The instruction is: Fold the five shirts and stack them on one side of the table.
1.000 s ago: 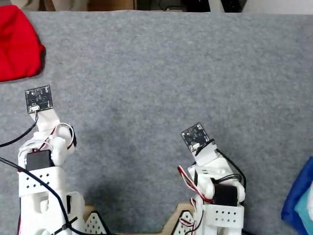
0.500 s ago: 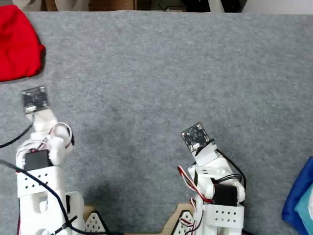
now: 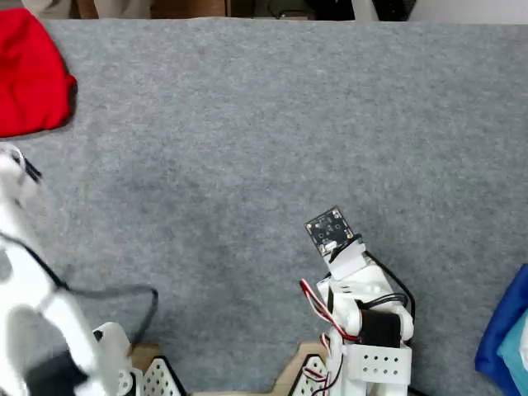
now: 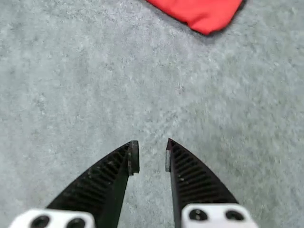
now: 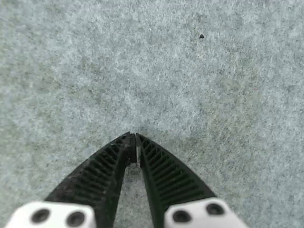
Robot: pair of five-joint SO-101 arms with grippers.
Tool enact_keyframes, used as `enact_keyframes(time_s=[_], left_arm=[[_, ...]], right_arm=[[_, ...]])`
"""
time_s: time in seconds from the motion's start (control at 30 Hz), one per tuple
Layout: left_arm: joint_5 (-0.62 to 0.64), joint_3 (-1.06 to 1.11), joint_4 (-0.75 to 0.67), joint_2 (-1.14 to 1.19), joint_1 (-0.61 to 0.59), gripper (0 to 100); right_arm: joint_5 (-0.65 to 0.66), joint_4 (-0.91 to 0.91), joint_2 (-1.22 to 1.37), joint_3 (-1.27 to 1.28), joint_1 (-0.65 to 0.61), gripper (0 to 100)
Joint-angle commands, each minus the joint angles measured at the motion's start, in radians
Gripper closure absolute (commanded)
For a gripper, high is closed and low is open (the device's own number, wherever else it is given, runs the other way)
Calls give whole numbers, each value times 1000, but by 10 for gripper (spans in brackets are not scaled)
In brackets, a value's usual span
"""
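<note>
- I see my left gripper [image 4: 148,159] slightly spread over the mat [image 3: 272,124].
- Right gripper [image 5: 136,149] is pressed together.
- High view: red shirt [image 3: 29,74] upper left, blue shirt [image 3: 505,326] lower right.

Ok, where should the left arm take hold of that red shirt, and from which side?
Probably the near rounded edge of the red shirt, approached from the robot's side. It's a bunched lump, and that edge lies toward the left gripper, whose jaws stand slightly apart.
</note>
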Motion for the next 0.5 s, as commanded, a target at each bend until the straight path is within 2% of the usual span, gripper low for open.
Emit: enact_keyframes(time_s=[0.0,0.33,0.4,0.47], left_arm=[[-52,-338,25,254,-14,892],[-54,-1007,38,872,-104,892],[-54,-1142,-3,993,-124,892],[-54,-1263,-104,1121,-144,892]], right_arm=[[-6,8,-107,-1,-19,991],[-6,8,-108,-1,-19,991],[-6,8,-108,-1,-19,991],[-6,8,-108,-1,-19,991]])
